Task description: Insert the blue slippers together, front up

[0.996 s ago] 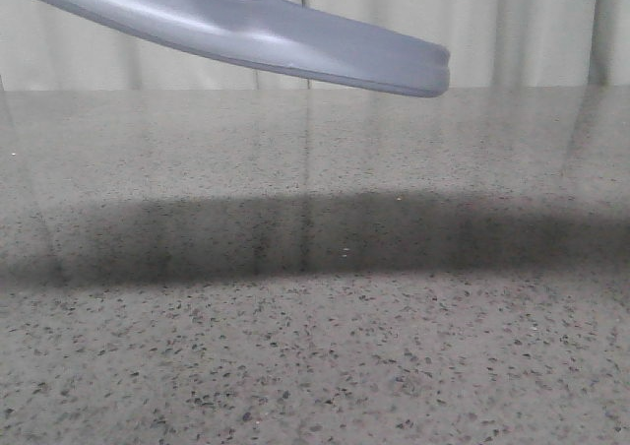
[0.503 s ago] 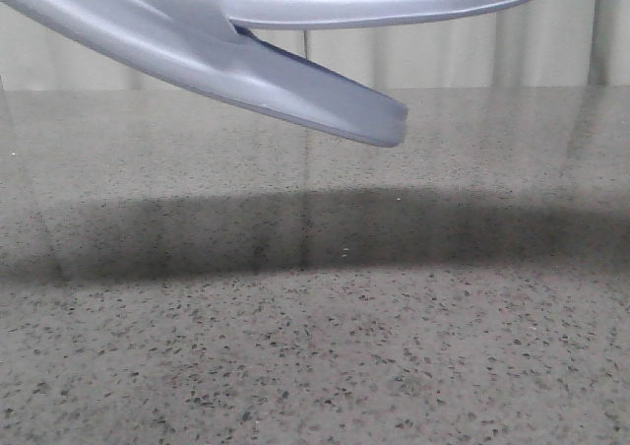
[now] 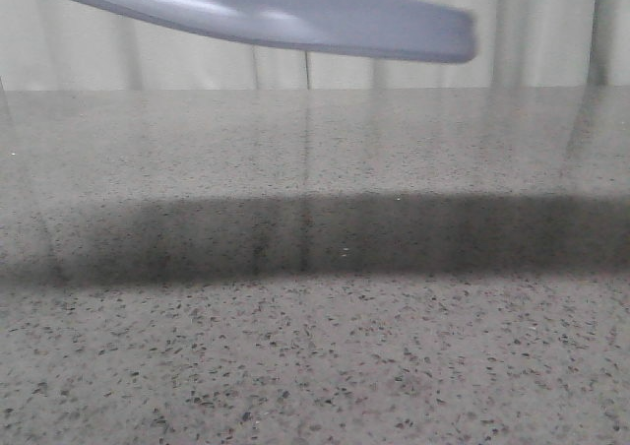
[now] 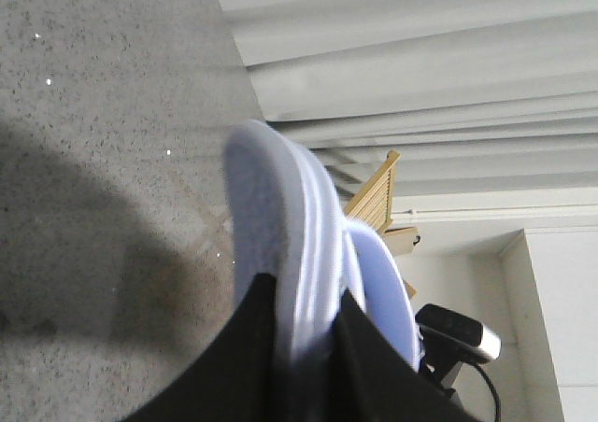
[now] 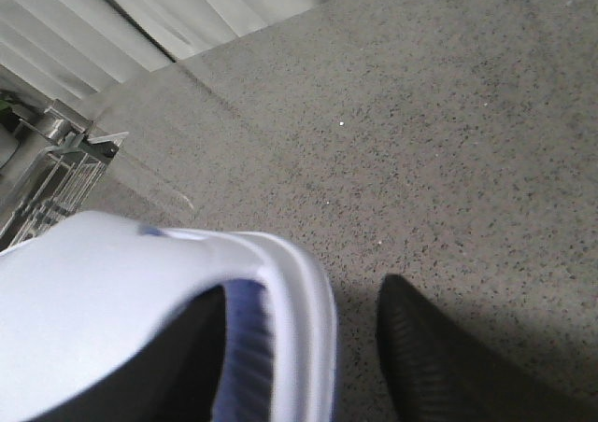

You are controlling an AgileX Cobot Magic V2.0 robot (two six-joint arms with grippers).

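Observation:
One pale blue slipper (image 3: 295, 17) hangs in the air across the top of the front view, its tip pointing right; a dark bit of a gripper just shows at the top right edge. In the left wrist view my left gripper (image 4: 304, 296) is shut on the thick sole edge of this slipper (image 4: 276, 217). The second slipper (image 4: 383, 277) stands close behind it, beside one finger. In the right wrist view a slipper (image 5: 121, 291) with a ribbed footbed fills the near corner. My right gripper (image 5: 308, 375) is open: one finger (image 5: 439, 366) stands clear of the slipper's side, and the other is hidden in the dark under the strap.
The grey speckled table (image 3: 315, 347) lies below, with a broad shadow across it. Pale curtains (image 3: 551, 31) hang behind. A webcam on a stand (image 4: 458, 333) and a wooden rack (image 4: 374, 198) are past the table. A wire rack (image 5: 56, 161) stands off the table's corner.
In the front view the slipper's tip has risen and swung to the right since half a second ago. The second slipper that showed along the top has left that view.

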